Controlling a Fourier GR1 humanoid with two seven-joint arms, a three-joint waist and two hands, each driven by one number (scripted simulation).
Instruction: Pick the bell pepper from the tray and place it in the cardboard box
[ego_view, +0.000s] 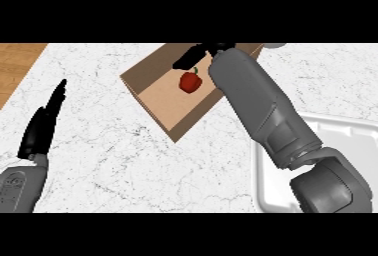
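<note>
The red bell pepper with a green stem lies inside the brown cardboard box, near the box's middle. My right hand hovers over the box just beyond the pepper, fingers stretched out and apart from it, holding nothing. Its grey forearm crosses the box's right side and hides that wall. The white tray sits at the right, partly covered by the same arm, and no pepper shows in it. My left hand rests at the left with straight fingers pointing up.
White marbled counter spreads around the box and the tray. A strip of wooden surface shows at the top left corner. A small pale object peeks in at the top edge right of the box.
</note>
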